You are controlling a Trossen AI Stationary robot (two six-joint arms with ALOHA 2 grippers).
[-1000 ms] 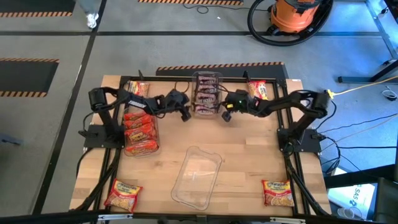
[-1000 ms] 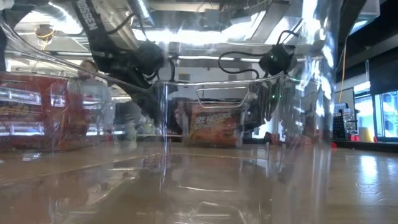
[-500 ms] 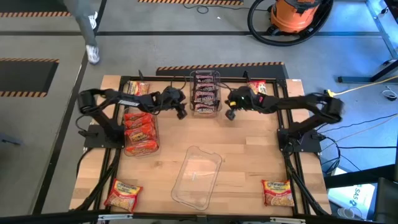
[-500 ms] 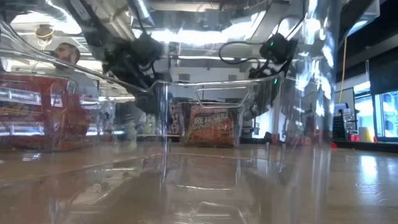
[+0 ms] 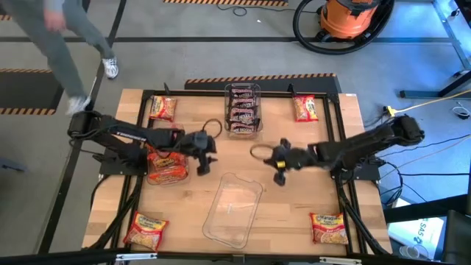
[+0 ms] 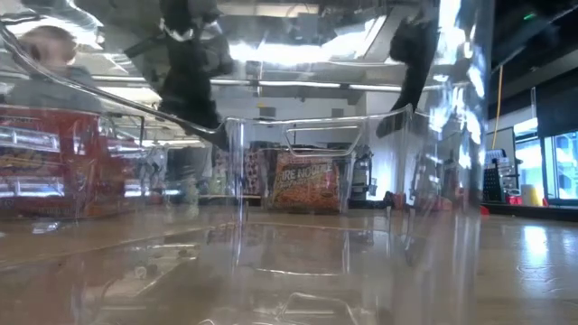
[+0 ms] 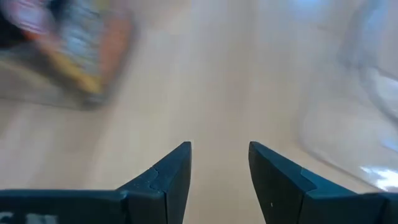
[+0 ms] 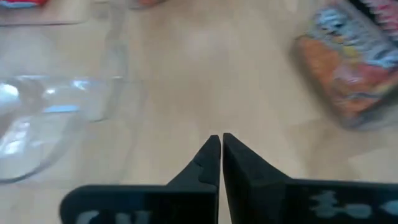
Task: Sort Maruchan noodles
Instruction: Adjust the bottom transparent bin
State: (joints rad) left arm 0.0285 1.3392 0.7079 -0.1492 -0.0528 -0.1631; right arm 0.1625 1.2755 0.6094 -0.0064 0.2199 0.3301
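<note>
left gripper (image 5: 204, 168) jaws parted, empty; right gripper (image 5: 279, 179) jaws closed, empty; noodles (image 5: 329, 227) well apart

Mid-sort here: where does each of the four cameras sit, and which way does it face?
High: overhead, straight down on table, both arms, left gripper, right gripper.
Low: table height, looking through the empty clear bin; arms hang from above.
Left wrist: past open fingers at bare wood.
Right wrist: past shut fingers at wood.
Shared: both wrist views catch the empty clear bin's edge.
</note>
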